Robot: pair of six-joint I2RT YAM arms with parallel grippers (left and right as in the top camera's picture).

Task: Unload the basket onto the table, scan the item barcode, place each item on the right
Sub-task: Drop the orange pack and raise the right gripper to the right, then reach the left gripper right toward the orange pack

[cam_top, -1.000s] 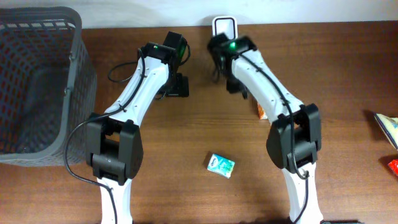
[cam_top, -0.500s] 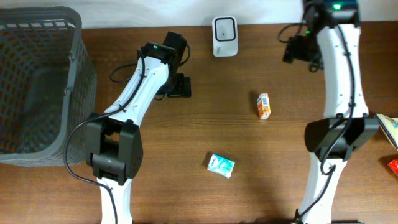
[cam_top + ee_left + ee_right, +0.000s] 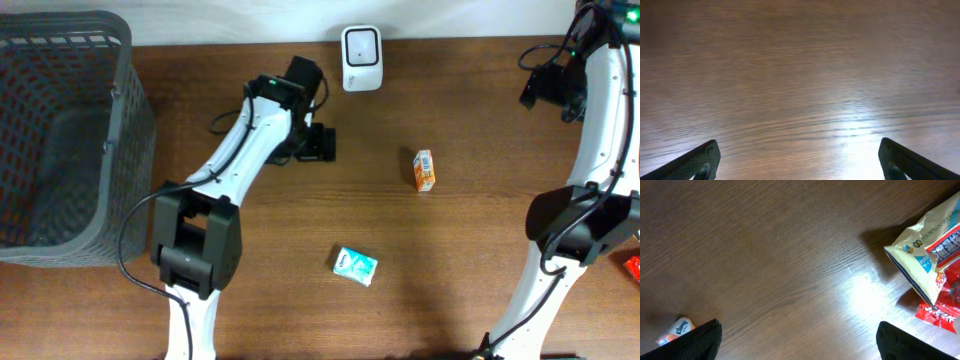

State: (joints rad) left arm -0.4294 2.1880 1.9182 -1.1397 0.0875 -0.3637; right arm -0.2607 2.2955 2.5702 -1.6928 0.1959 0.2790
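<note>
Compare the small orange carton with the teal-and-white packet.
The small orange carton is narrow and lies almost straight up-down in the overhead view; the teal-and-white packet is broader and lies skewed. The carton lies nearer the white scanner than the packet. Both rest free on the brown wooden table.

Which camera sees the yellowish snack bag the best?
The right wrist view. There the snack bag lies large on the right, its blue and red print clear. The overhead view catches only a sliver of it at the far right edge. The left wrist view shows only tabletop, no bag.
</note>
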